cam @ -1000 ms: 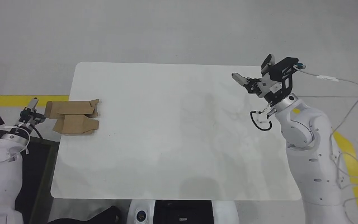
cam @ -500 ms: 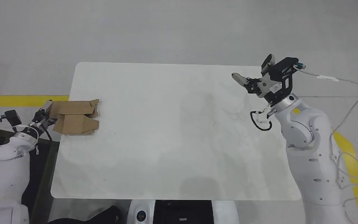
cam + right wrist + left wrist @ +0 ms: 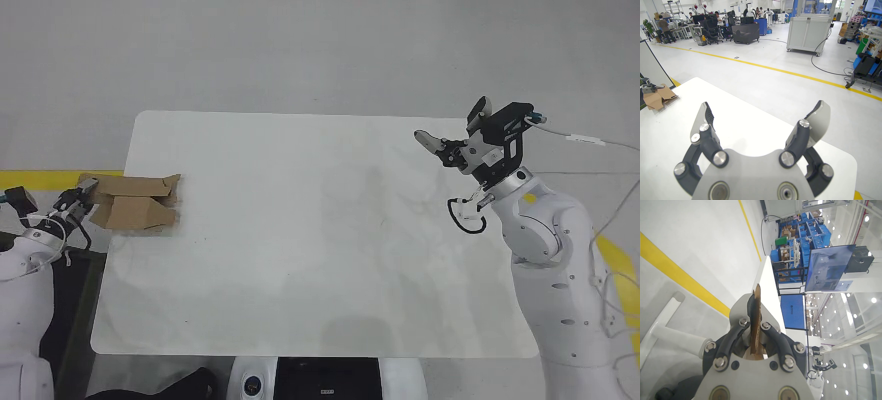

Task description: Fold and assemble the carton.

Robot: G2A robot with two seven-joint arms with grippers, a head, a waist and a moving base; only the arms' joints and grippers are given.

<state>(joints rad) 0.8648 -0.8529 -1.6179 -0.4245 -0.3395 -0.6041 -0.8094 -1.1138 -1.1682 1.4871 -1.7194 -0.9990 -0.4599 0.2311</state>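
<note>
- The white, rounded-corner tabletop [image 3: 320,250] carries the work at its left edge.
- The flattened brown cardboard carton [image 3: 135,202] lies partly on that left edge. Its flaps are loosely folded over one another, and its outer end juts past the rim towards the left arm.
- The left pincer [image 3: 72,200] sits just off the tabletop's left rim and is pinching the carton's jutting end. In the left wrist view, the cardboard sheet [image 3: 756,321] stands edge-on between the dark fingers [image 3: 750,306], which are pressed against it.
- The right pincer [image 3: 762,108] hangs above the far right corner of the tabletop, its fingers spread wide with nothing between them, well apart from the carton [image 3: 657,96].
</note>
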